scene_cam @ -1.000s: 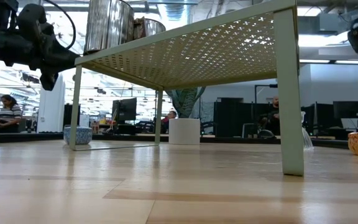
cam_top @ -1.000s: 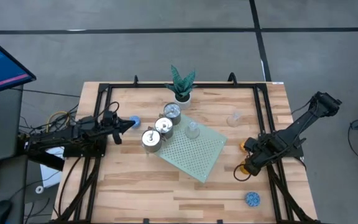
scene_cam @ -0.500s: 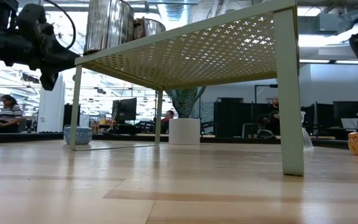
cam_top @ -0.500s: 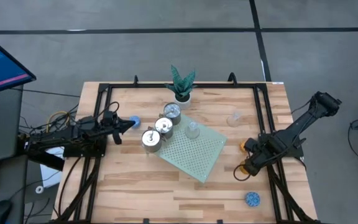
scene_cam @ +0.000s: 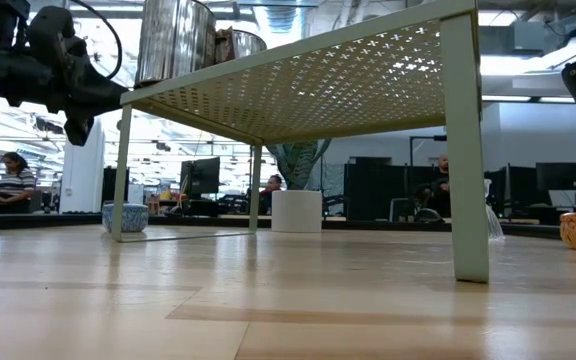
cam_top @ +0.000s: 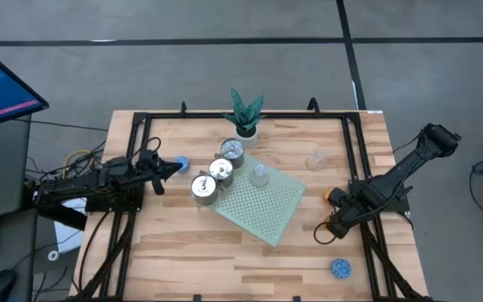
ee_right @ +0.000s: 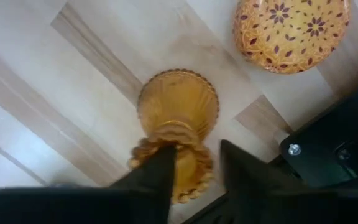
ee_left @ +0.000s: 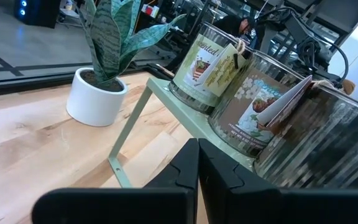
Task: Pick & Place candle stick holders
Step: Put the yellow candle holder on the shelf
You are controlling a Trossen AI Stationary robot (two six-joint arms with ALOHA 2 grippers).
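Observation:
An amber glass holder (ee_right: 178, 109) lies on the table near the right edge, and my right gripper (ee_right: 194, 152) points down with its fingers open above the ruffled end. In the high view my right gripper (cam_top: 332, 226) covers most of it. An orange patterned holder (ee_right: 291, 31) stands just beyond. My left gripper (cam_top: 168, 169) waits shut and level at the table's left, beside a blue bumpy holder (cam_top: 181, 164). Three silver holders (cam_top: 220, 168) and a clear glass one (cam_top: 260, 174) stand on the pale green perforated mat (cam_top: 267, 205). My right gripper is open over the amber holder's ruffled end (ee_right: 194, 177), not yet gripping it, coming from above and pointing down. One finger (ee_right: 160, 168) covers part of that end, the other (ee_right: 238, 171) stands at its opposite side. The holder rests on the table.
A plant in a white pot (cam_top: 246, 117) stands behind the mat, which is raised on legs (scene_cam: 465, 150). Another clear glass holder (cam_top: 315, 159) sits at the back right and a blue one (cam_top: 340, 268) at the front right. The black frame rail (ee_right: 334, 143) runs close to my right gripper.
In the high view the amber holder's bright patch beside my right gripper has become mostly covered by the fingers.

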